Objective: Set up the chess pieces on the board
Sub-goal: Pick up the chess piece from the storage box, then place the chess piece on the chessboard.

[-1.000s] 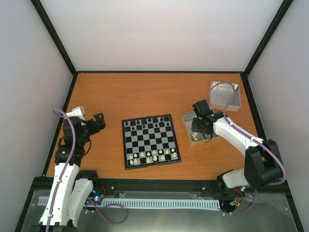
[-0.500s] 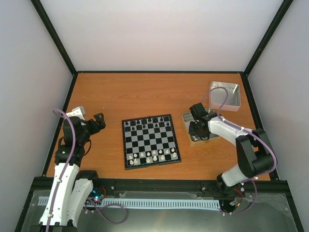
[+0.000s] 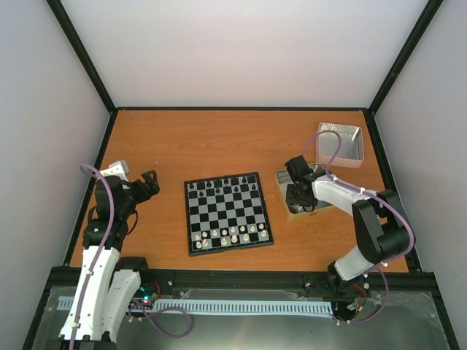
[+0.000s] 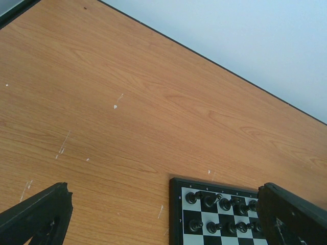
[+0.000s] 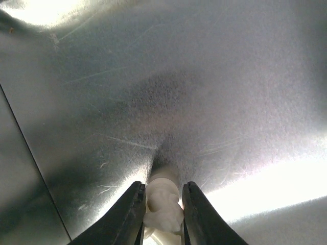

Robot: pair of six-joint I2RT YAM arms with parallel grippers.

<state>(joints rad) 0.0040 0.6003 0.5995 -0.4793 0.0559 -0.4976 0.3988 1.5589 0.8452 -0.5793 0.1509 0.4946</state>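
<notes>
Left gripper [image 3: 150, 181]: jaws spread wide, holding nothing, above the wooden table [image 3: 182, 142] left of the board.
Chessboard [image 3: 228, 208]: flat at table centre, middle rows bare.
Black pieces [image 3: 222, 187]: ranked along the two far rows.
Cream-white chess pieces [image 3: 233, 233]: standing on the two near rows, some squares unfilled.
Right gripper [image 5: 163, 188]: lowered into the near tin [image 3: 280, 177], fingers pinching a cream-white piece [image 5: 162, 206] just above the tin floor; its type cannot be told.
Far tin [image 3: 341, 146]: at the far right corner, apart.
</notes>
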